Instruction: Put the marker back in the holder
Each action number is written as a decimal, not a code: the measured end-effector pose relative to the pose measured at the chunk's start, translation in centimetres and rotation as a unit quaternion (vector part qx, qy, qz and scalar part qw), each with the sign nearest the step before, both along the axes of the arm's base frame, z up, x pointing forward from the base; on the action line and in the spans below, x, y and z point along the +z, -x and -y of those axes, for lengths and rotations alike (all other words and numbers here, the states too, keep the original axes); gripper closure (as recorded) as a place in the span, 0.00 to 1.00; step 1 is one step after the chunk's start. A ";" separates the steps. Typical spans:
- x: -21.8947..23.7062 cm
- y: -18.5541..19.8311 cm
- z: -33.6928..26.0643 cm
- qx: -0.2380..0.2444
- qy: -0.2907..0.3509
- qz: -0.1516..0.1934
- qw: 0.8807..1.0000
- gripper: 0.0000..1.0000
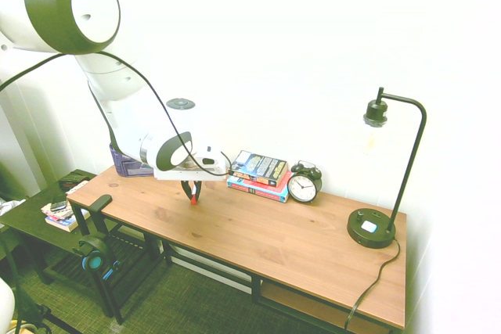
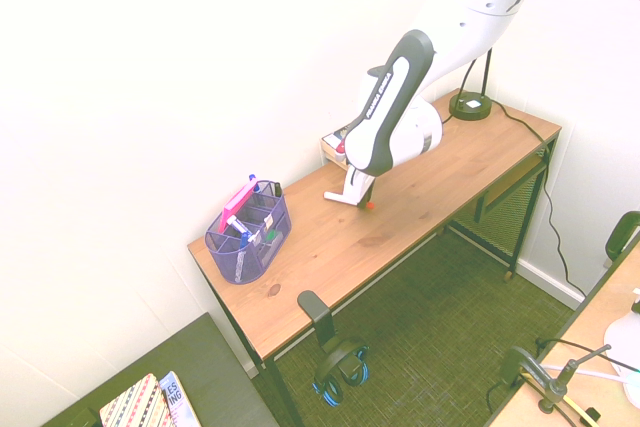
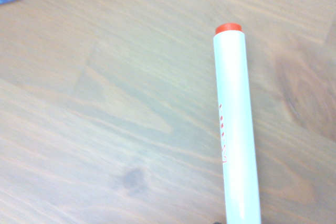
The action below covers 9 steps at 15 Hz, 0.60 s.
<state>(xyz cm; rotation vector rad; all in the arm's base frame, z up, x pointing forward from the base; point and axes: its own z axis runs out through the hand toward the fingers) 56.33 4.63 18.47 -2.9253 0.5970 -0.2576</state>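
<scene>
Right now your gripper (image 1: 192,193) hangs low over the wooden table (image 1: 258,240), its jaws pinched on the marker (image 3: 235,124), which points sideways with its red end (image 2: 369,206) just above the wood. Your wrist view shows the white barrel with red print running toward that red tip. You'll find the holder (image 2: 250,233) well apart from the marker, near the table's end by the wall, with pens standing in its mesh compartments. Books (image 1: 259,174), a clock (image 1: 302,186) and a lamp (image 1: 374,224) sit along the wall.
</scene>
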 end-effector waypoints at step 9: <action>17.8 3.3 -10.1 -0.006 -0.105 -0.061 0.993 1.00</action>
